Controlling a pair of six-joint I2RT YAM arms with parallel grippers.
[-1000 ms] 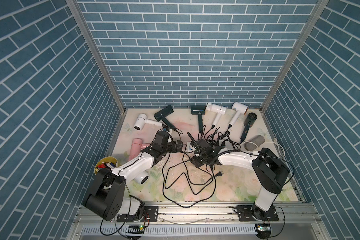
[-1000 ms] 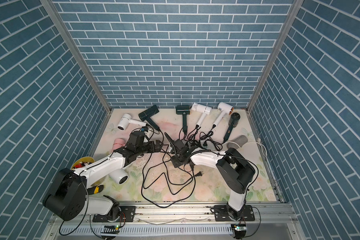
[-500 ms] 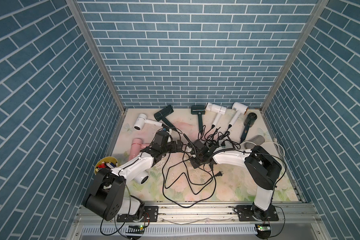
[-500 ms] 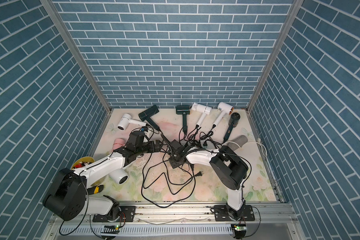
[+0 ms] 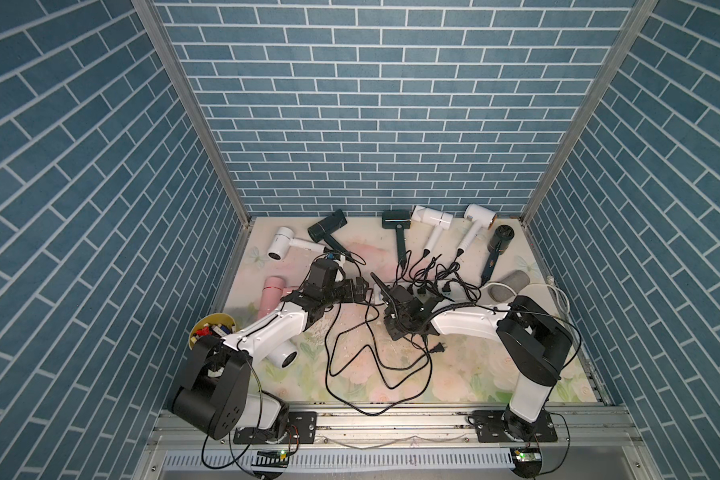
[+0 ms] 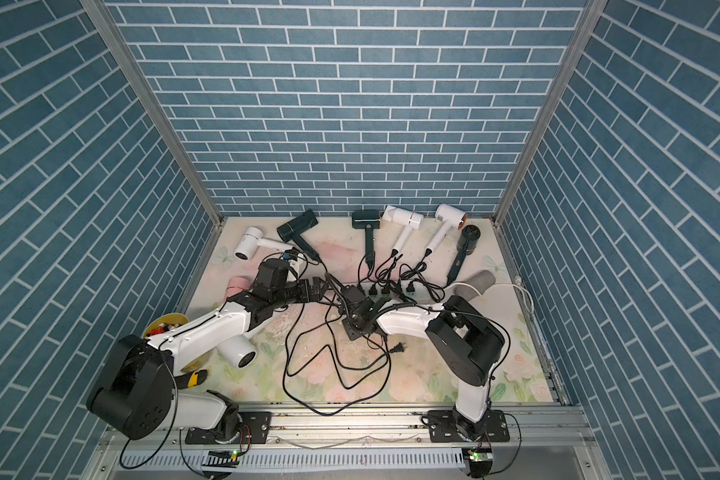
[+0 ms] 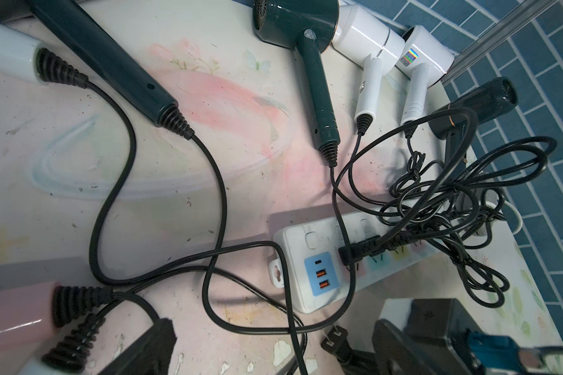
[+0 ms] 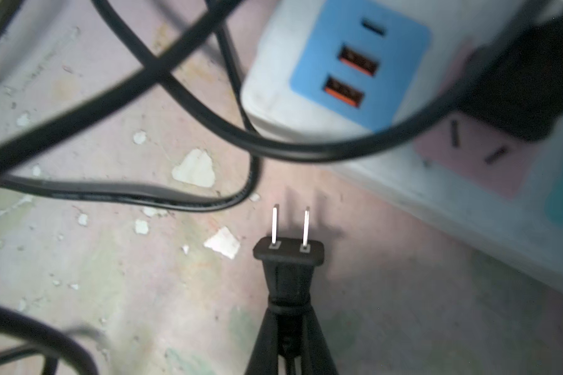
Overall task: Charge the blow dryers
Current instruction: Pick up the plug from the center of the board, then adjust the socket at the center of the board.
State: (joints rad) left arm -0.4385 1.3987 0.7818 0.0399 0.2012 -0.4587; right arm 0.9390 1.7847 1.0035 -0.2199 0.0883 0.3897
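Right hand (image 8: 288,310): low over surface (image 8: 111,266), clamped on plug (image 8: 288,256), prongs toward power strip (image 8: 273,97).
Left hand (image 5: 359,289): stretched forward, jaws wide.

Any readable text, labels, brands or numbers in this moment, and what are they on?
No text can be read in any view.
Holographic sticker on a white blow dryer: too small to read.
Round emblem on a dark green blow dryer: blurred.
Power strip: no lettering shows.

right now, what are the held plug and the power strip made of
The plug has a matte black moulded body, probably rubbery plastic, and two shiny prongs, seemingly metal. The power strip looks like smooth white plastic, smudged.
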